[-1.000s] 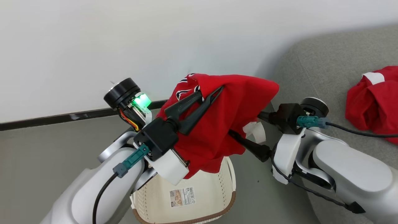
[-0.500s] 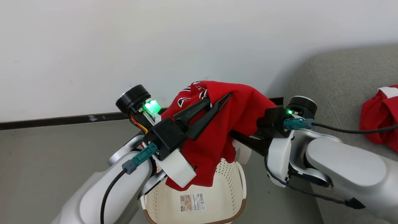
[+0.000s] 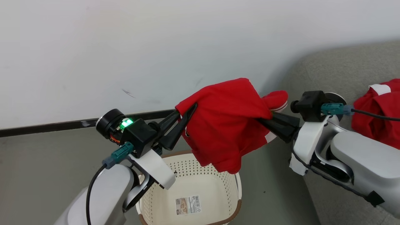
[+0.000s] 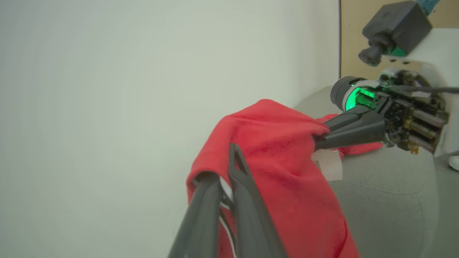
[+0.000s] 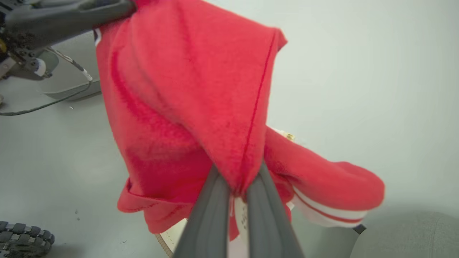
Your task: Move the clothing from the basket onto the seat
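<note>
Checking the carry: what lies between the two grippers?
A bright red soft-fabric garment, pinched at one end by the left gripper, at the other by the right gripper; head view.

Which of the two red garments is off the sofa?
The red garment hanging above the basket, gripped by the left gripper and the right gripper; the other garment lies on the sofa.
</note>
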### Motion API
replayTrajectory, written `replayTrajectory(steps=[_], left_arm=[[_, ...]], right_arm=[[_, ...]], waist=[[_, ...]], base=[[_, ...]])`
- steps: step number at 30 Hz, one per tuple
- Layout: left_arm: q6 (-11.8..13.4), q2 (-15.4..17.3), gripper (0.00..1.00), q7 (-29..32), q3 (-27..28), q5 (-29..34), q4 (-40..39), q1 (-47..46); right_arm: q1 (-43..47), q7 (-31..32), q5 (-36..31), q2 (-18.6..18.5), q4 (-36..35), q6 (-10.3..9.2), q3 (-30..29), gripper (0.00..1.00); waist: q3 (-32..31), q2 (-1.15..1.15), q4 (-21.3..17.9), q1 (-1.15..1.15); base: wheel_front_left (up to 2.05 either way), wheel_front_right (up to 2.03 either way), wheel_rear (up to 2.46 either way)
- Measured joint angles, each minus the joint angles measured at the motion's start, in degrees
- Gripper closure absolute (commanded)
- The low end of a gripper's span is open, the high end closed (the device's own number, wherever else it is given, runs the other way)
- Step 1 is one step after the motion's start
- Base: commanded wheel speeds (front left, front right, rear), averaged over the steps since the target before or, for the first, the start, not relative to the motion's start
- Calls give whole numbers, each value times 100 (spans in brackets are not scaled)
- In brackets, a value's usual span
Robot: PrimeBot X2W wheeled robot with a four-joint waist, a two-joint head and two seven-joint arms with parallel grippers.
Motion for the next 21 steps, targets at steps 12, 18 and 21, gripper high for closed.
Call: replayTrajectory(steps=[12,18,21], left_arm=[[0,81,0,26,107,-298,261,358],[-1,59,0,-71,77,-335,267,465],[-2,26,0,-121,-7,-336,266,538]], right_arm=[[226,-152,268,-370,345,27,-839,100],[488,-154,319,-620,427,27,-1261,100],[633,-154,319,-735,401,27,-1604,100]], waist=[[-41,0,-328,0],[-100,0,-496,0],[-139,0,-584,0]], base=[[0,0,0],[0,0,0],[0,0,0]])
